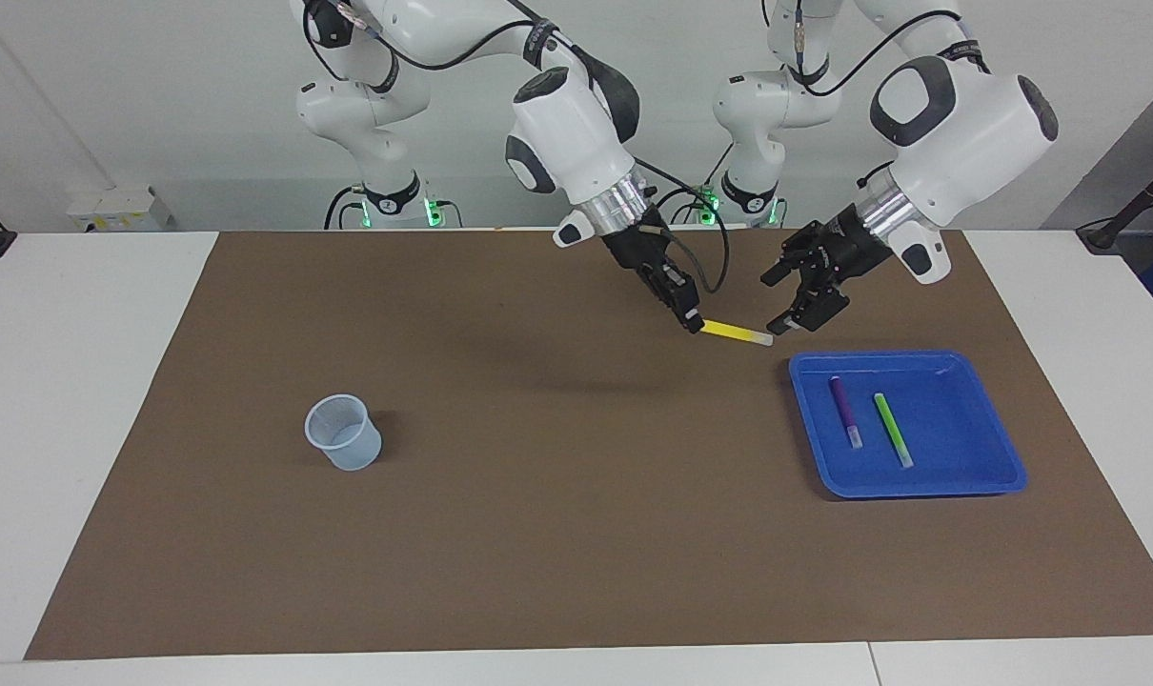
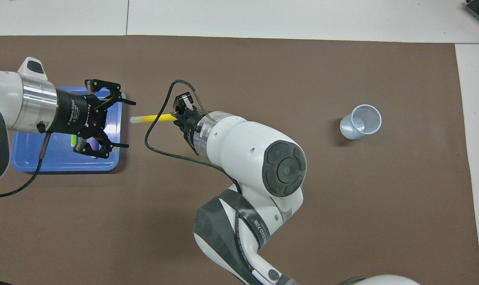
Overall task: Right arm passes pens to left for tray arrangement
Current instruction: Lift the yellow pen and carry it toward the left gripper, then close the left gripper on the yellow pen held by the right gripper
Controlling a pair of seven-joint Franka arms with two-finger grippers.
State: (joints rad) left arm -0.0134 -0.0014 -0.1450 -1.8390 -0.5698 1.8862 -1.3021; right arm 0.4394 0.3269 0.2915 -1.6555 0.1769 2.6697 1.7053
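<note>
My right gripper (image 1: 695, 323) (image 2: 176, 117) is shut on one end of the yellow pen (image 1: 735, 332) (image 2: 153, 117) and holds it level above the mat. The pen's pale end points at my left gripper (image 1: 779, 301) (image 2: 130, 124), which is open, with that end between its spread fingers and not clamped. The blue tray (image 1: 962, 419) (image 2: 25, 154) lies at the left arm's end of the table. The purple pen (image 1: 845, 412) and the green pen (image 1: 892, 429) lie side by side in it. In the overhead view the left gripper covers most of both pens.
A small translucent bluish cup (image 1: 343, 433) (image 2: 361, 122) stands upright on the brown mat (image 1: 557, 534) toward the right arm's end of the table. White table surface borders the mat.
</note>
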